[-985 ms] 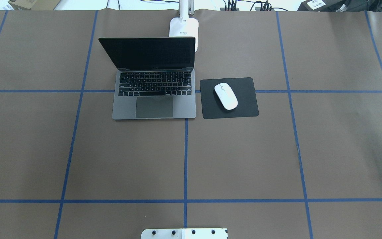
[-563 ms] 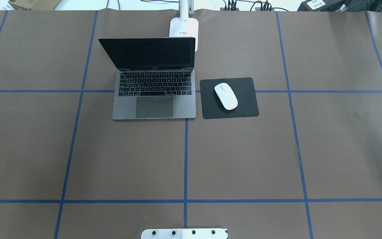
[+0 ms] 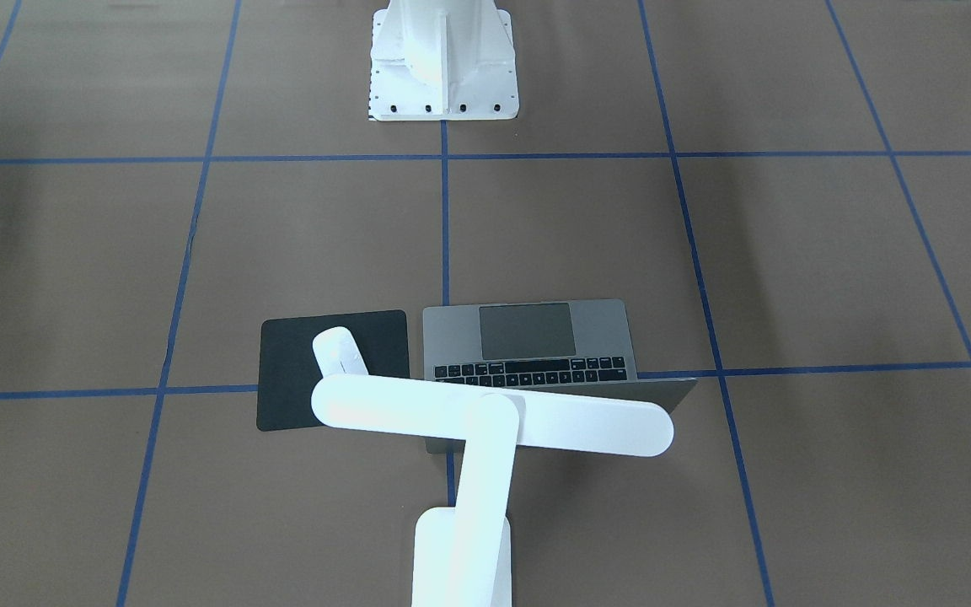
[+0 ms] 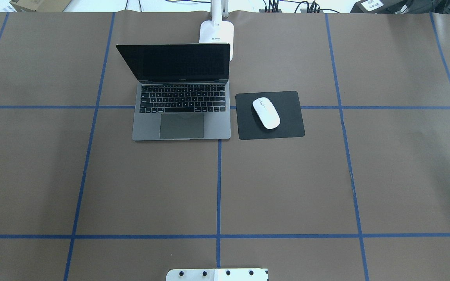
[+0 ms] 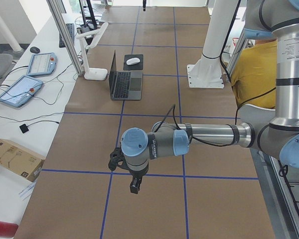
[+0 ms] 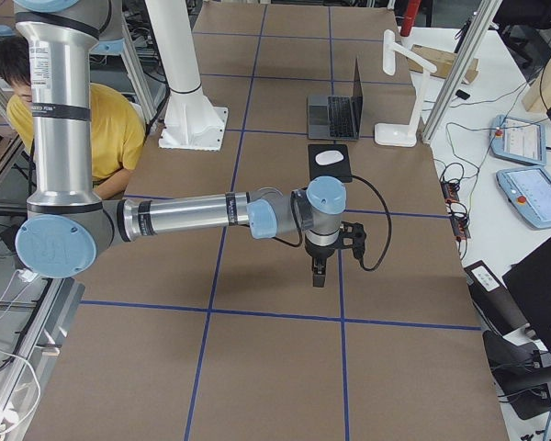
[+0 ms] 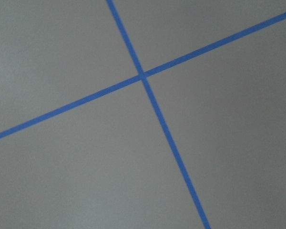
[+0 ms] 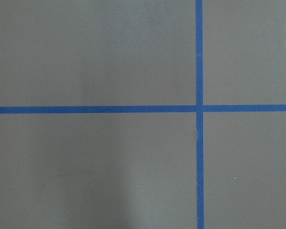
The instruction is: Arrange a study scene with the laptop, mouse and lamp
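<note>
The open grey laptop (image 4: 182, 117) stands at the table's far middle, its screen dark. The white mouse (image 4: 266, 113) lies on a black square pad (image 4: 287, 121) just right of it. The white lamp (image 4: 216, 33) stands behind the laptop; in the front-facing view its bar head (image 3: 494, 417) reaches over the laptop (image 3: 536, 337) and the mouse (image 3: 338, 351). My left gripper (image 5: 134, 186) hangs above bare table far from these things. My right gripper (image 6: 318, 273) hangs over bare table short of the pad. I cannot tell whether either is open or shut. Both wrist views show only table.
The brown table cover (image 4: 287, 187) carries a grid of blue tape lines. The white robot pedestal (image 3: 443, 59) stands at the near middle edge. A person in a yellow shirt (image 6: 92, 129) sits behind the robot. Tablets and cables lie beyond the far edge.
A dark piece of the left arm and its cable, seen at the overhead view's left edge a second ago, has left that view. Laptop, mouse and lamp have not moved.
</note>
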